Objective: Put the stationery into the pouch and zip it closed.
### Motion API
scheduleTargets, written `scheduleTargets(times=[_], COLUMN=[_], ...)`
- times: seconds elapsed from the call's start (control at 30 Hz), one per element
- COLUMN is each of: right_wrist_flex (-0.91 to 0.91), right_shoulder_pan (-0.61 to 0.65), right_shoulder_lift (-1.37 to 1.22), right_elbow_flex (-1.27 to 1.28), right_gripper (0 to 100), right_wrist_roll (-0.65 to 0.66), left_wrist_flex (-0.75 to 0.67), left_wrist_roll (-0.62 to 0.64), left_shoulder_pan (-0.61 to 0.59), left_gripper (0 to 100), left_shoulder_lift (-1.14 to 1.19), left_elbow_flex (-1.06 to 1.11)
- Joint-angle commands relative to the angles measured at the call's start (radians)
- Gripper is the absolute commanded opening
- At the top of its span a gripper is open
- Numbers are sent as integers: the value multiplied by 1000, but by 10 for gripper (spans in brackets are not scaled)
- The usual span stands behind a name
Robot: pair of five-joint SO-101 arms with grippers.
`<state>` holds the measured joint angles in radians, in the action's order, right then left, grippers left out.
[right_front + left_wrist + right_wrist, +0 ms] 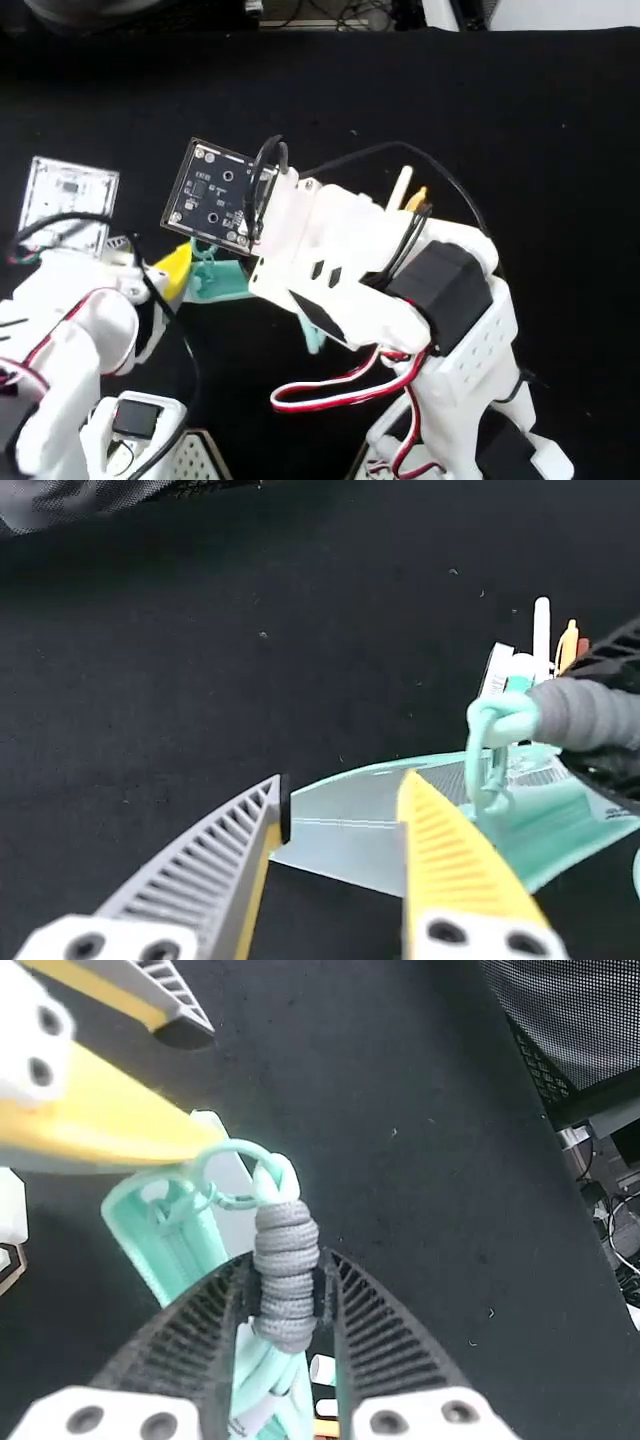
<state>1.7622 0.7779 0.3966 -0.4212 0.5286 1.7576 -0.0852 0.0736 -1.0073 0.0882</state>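
Zipping step, read from the left of the high view to the right. The left gripper [345, 790] stands at the near end of the pouch [220, 282] with its jaws apart. The grey finger [215, 865] lies off the fabric and the yellow finger [440, 850] lies over it, seemingly to pin that end to the black table [500, 120]. A teal loop [497, 720] joins the slider to the grey pull cord [285, 1230]. The right gripper [290, 1265] has its black fingers clenched on this cord. The pouch lies flat, mostly under the right arm. Its long axis appears to run from the left gripper's end across to the far end, while the tips of the stationery [404, 188] stick out at a long side and point toward the top of the high view. The filling therefore looks largely done, and the closing of the zip is judged to be the step in hand. How much of the zip is already shut cannot be told. The next move calls for a steady draw of the cord along the pouch's long axis while the other end is held down. The protruding tips may block the slider unless they are pushed in.
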Motion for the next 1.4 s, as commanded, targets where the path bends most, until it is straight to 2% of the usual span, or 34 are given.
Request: scheduleTargets(times=[0.0, 0.33, 0.57, 0.7, 1.0, 1.23, 1.37], right_wrist_flex=[5, 3, -2, -2, -3, -11, -3], right_shoulder_pan=[6, 5, 5, 5, 5, 5, 5], right_shoulder_lift=[28, 22, 22, 21, 21, 19, 19], right_elbow_flex=[-1, -1, -1, -1, -1, 1, 1], right_gripper=[12, 12, 12, 12, 12, 12, 12], right_wrist_roll=[3, 3, 3, 3, 3, 3, 0], left_wrist_flex=[5, 5, 5, 3, 2, 2, 2], left_wrist_roll=[3, 8, 8, 8, 8, 44, 48], left_shoulder_pan=[-1, -1, -2, -2, -1, 189, 188], left_gripper=[245, 245, 245, 245, 245, 245, 245], left_shoulder_lift=[9, -130, -278, -284, -282, -282, -282], left_elbow_flex=[2, -56, 36, 82, 28, 44, 67])
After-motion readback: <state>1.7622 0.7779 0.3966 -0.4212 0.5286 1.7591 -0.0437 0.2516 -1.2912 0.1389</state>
